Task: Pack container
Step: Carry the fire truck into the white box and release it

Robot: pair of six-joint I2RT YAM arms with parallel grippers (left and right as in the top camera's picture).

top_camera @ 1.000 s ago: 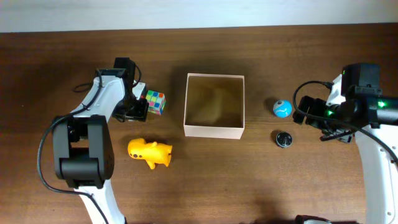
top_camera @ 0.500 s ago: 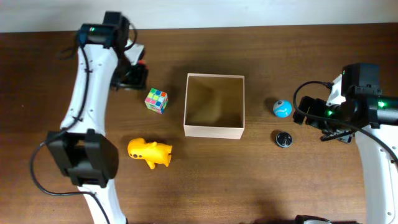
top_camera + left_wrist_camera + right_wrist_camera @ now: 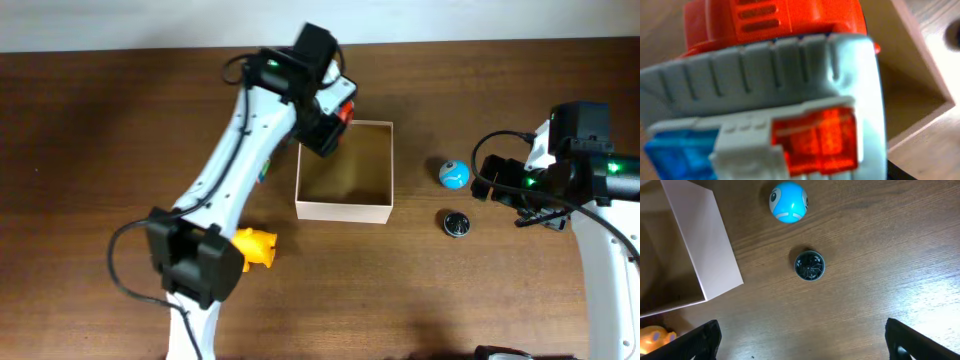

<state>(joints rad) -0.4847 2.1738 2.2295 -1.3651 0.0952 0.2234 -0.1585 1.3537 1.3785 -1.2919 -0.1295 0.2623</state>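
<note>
Left claw [image 3: 330, 128] holds toy [image 3: 780, 75] at box [image 3: 344, 211]

Clamped on the orange-grey toy, it hangs over the box's back-left corner — box mid-table. Placing step; next — shift inward, lower, release. Right claw [image 3: 810, 340] gapes empty near 1 ball [image 3: 788, 202].

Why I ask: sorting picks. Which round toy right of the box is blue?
The ball with white markings; the disc beside it is black.

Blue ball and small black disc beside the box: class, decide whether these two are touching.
Apart. The right wrist view shows a plain gap between the blue ball and the black disc.
</note>
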